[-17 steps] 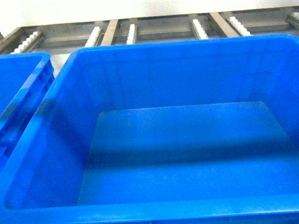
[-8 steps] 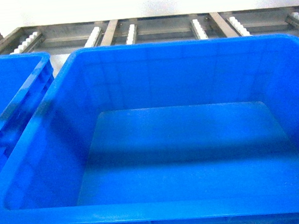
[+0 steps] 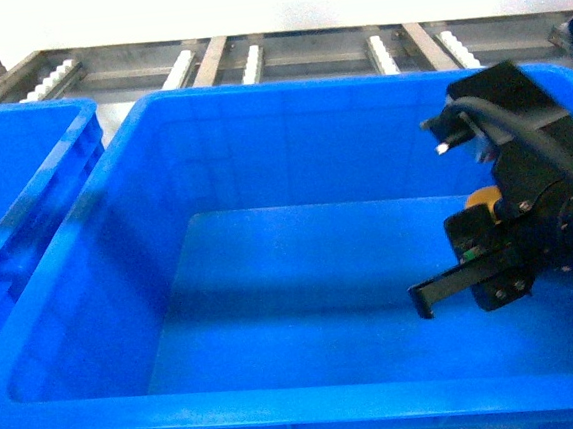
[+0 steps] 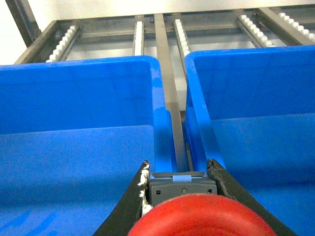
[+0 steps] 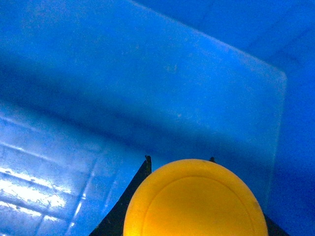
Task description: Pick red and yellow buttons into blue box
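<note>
The blue box [image 3: 257,102] fills the head view, its floor bare. My right gripper [image 3: 426,296] hangs inside it at the right, above the floor, shut on the yellow button [image 3: 484,200]. In the right wrist view the yellow cap [image 5: 194,199] sits between the fingertips of my right gripper [image 5: 179,159], over the box floor [image 5: 147,88]. My left gripper [image 4: 178,165] is shut on the red button [image 4: 197,219], whose grey body [image 4: 183,186] lies between the fingers. It hovers over the gap between two crates; the blue box [image 4: 246,54] is on the right. The left gripper is outside the head view.
A second blue crate [image 3: 18,123] stands just left of the box, also seen as the left crate [image 4: 78,66] in the left wrist view. A steel bar [image 4: 170,98] runs between them. A metal roller-conveyor frame [image 3: 253,62] lies behind both.
My right arm has come into the head view from the right and now hangs inside the box with the yellow button. The box and crate have not moved.
</note>
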`<state>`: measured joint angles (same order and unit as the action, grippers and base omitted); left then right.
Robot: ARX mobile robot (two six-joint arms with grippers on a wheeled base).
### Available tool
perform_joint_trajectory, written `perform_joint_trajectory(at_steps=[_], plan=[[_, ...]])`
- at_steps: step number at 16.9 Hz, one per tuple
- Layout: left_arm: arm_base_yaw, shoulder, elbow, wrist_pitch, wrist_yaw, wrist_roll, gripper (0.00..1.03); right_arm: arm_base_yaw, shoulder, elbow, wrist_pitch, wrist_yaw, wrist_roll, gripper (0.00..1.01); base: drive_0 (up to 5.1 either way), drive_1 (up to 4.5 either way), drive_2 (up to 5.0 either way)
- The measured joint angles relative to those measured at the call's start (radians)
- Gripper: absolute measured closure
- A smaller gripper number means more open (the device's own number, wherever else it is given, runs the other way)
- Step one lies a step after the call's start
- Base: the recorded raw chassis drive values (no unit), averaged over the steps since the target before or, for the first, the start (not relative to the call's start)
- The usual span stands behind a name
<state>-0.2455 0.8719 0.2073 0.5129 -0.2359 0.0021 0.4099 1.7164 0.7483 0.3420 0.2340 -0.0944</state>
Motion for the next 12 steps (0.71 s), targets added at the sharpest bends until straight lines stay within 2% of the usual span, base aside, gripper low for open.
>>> perform_joint_trajectory(at_steps=[2,3,6,9,10,12], plan=[[0.000,0.000,0.000,0.000,0.000,0.000,0.76,0.000,0.085,0.059,-0.056,-0.029,-0.007,0.75,0.0,0.00,0.0],[0.000,0.000,0.000,0.000,0.000,0.000,0.76,0.001,0.111,0.061,-0.040,-0.027,-0.015,0.69,0.0,0.00,0.0],[0.000,0.000,0.000,0.000,0.000,0.000,0.76,-0.012,0.099,0.030,0.034,-0.027,-0.010,0.35,0.0,0.00,0.0],[0.000,-0.002,0.000,0.000,0.000,0.000,0.76,-0.042,-0.027,-0.074,0.136,0.005,-0.017,0.04,0.0,0.00,0.0],[0.000,-0.002,0.000,0.000,0.000,0.000,0.76,-0.068,-0.123,-0.122,0.157,0.000,-0.027,0.02,0.0,0.00,0.0],[0.000,-0.002,0.000,0.000,0.000,0.000,0.76,-0.126,-0.372,-0.245,0.096,0.011,-0.039,0.03,0.0,0.00,0.0]])
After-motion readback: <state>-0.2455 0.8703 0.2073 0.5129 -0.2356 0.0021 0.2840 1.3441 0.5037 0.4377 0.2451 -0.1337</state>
